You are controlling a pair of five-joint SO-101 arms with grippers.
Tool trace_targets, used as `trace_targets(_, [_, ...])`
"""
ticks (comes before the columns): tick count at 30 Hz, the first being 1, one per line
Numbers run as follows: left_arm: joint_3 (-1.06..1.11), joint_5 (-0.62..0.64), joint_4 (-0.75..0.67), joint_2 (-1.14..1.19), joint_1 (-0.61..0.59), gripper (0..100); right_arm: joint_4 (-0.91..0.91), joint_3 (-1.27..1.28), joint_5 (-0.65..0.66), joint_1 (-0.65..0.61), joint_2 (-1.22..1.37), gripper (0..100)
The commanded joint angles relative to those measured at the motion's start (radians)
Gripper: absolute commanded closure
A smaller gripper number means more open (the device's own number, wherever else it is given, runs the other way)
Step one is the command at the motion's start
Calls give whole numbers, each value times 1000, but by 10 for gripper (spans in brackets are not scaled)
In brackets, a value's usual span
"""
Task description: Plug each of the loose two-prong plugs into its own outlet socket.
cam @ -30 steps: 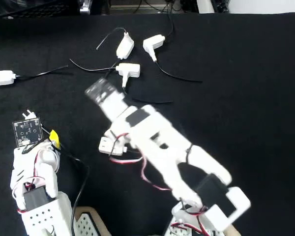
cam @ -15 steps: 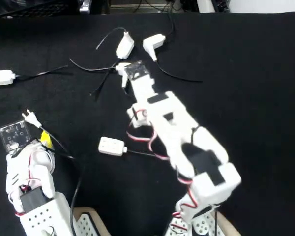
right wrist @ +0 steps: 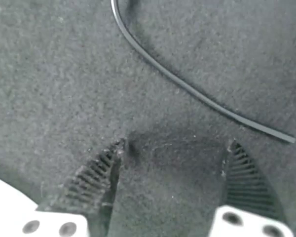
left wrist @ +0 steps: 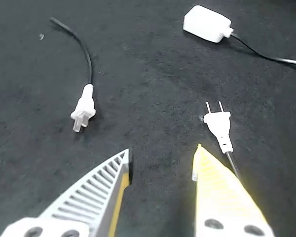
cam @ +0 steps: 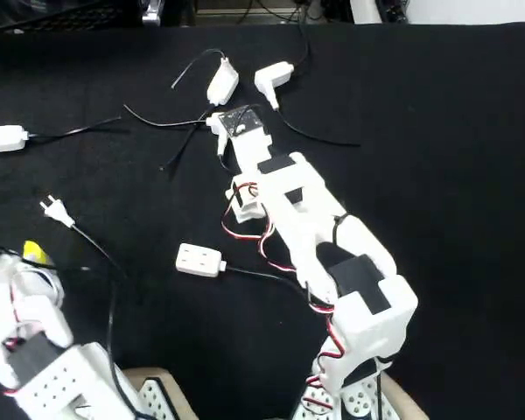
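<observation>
While the left gripper (left wrist: 161, 149) gapes empty near a two-prong plug (left wrist: 218, 121), the right gripper (right wrist: 176, 144) spreads wide, holding nothing, beside a black cable (right wrist: 187, 89).

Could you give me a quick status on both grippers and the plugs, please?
Left gripper open, empty. Right gripper open, empty. White two-prong plug loose ahead of left gripper, unplugged. Thin black cable crosses ahead of right gripper.

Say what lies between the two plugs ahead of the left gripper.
Bare black cloth, per the left wrist view: nothing between the short-corded plug and the long-corded plug.
</observation>
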Motion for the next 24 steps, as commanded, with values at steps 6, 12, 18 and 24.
trace_targets(6, [-648,66,71,867,-119,785,8,-44,-6,11,-5,688])
trace_targets(12, [-966,-138,77,1220,-180,786,5,-47,-6,11,-1,688])
trace_targets(18, [-1152,-327,72,1462,-183,787,2,-47,-8,11,1,688])
trace_targets(24, [-1307,-373,74,1702,-186,789,0,-47,-9,9,1,688])
